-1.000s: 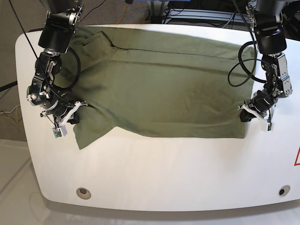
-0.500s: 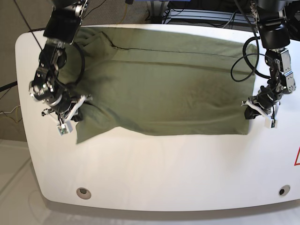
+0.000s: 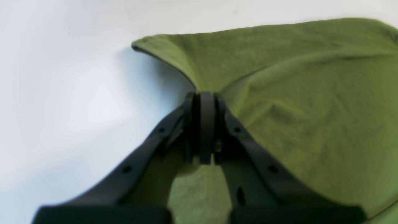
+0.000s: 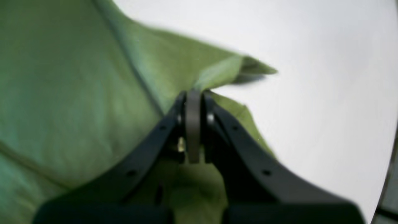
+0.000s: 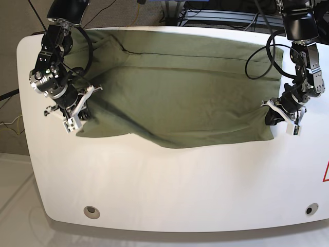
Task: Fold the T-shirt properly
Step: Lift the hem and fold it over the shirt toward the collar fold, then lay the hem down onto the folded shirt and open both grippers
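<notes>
The olive-green T-shirt (image 5: 175, 92) lies spread across the white table (image 5: 169, 190), its near edge sagging in a curve between my two grippers. On the right side of the base view, my left gripper (image 5: 272, 116) is shut on the shirt's near corner. The left wrist view shows the left gripper (image 3: 205, 96) pinching a raised fold of the T-shirt (image 3: 311, 93). My right gripper (image 5: 82, 110), on the left side, is shut on the opposite near corner. In the right wrist view the right gripper (image 4: 193, 95) clamps a pointed fold of the T-shirt (image 4: 77, 77).
Two round holes (image 5: 91, 211) (image 5: 309, 209) sit near the table's front edge. A red triangle mark (image 5: 326, 172) shows at the right rim. Black cables (image 5: 259, 56) loop from the arms over the shirt. Equipment (image 5: 221, 13) stands behind the far edge.
Both grippers have moved toward the far edge, drawing the shirt's near edge with them. The loose flap by the right gripper has been pulled in.
</notes>
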`<state>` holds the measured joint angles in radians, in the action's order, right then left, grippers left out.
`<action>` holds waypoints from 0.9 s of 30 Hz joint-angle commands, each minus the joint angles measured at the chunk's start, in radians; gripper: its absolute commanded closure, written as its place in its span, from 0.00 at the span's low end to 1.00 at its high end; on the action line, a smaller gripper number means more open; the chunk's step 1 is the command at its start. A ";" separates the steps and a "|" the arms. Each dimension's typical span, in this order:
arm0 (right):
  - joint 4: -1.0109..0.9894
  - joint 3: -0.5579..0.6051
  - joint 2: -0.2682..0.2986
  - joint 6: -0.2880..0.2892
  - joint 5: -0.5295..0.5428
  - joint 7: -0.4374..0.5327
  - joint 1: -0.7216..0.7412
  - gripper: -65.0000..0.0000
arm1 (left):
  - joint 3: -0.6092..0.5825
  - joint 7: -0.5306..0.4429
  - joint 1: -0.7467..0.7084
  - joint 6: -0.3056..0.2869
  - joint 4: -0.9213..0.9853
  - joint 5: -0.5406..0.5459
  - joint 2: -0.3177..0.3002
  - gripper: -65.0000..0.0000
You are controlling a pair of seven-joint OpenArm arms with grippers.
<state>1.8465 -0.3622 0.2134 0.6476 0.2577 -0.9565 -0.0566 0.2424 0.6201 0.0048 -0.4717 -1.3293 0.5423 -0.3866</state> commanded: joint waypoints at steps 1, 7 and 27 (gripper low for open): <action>0.025 -0.023 0.035 0.000 0.017 0.037 0.001 1.00 | 0.014 -0.004 0.003 0.003 -0.048 0.018 -0.021 1.00; 0.017 -0.051 0.059 0.003 0.018 0.044 -0.032 1.00 | 0.022 0.012 -0.019 0.003 -0.081 0.023 -0.023 1.00; 0.056 -0.087 0.057 0.023 0.025 0.032 -0.096 1.00 | 0.114 0.053 -0.119 -0.003 -0.125 0.137 -0.069 1.00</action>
<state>1.8732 -0.4442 0.2577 0.6743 0.2687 -0.9474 -0.1646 0.3355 0.6914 -0.1177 -0.4728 -1.4345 0.6559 -0.4213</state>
